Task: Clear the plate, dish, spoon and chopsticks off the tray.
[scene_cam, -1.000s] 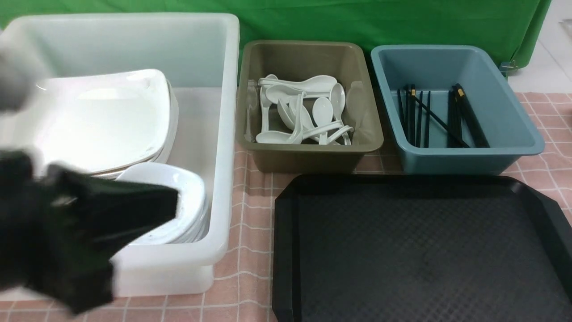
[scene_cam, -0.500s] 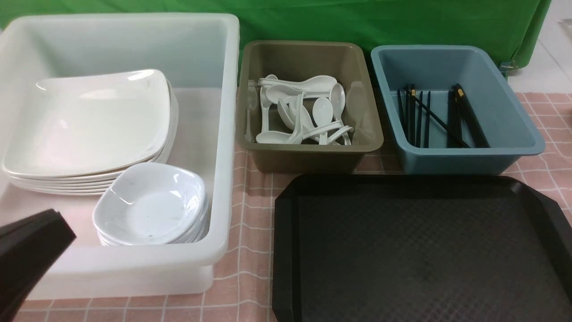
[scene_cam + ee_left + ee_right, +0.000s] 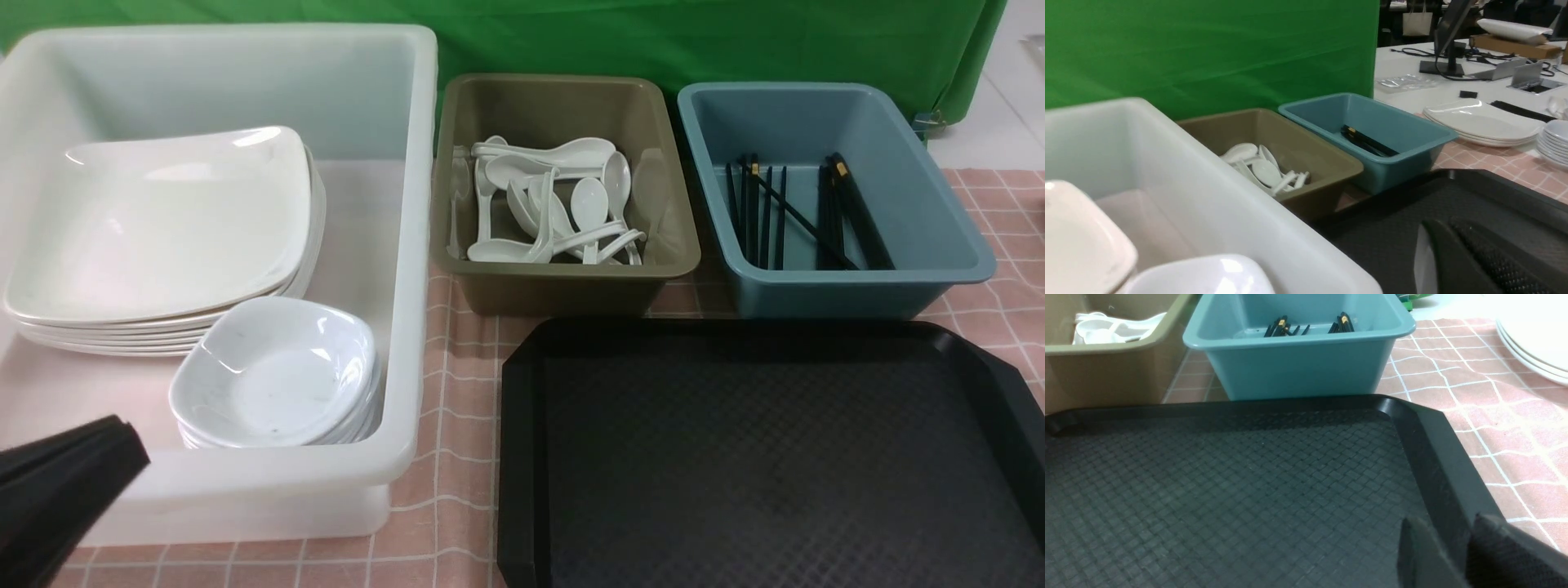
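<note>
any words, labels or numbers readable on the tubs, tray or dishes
None can be read.
The white tub, olive tub, blue tub and black tray are plain.
The chopsticks carry small gold bands, too small to show any writing.

Light: bright, even, overhead | Glare: plate (image 3: 163,220), dish (image 3: 277,371) | Shadows: soft | Blur: left gripper (image 3: 61,482) near, wrist views soft

The tray (image 3: 767,457) lies bare across its whole surface, open to approach from above. Directly behind it, the olive tub (image 3: 563,286) and blue tub (image 3: 833,290) stand side by side, walling off the far edge. The white bin (image 3: 408,327) bounds the left side, a narrow strip of tablecloth (image 3: 457,425) between.
</note>
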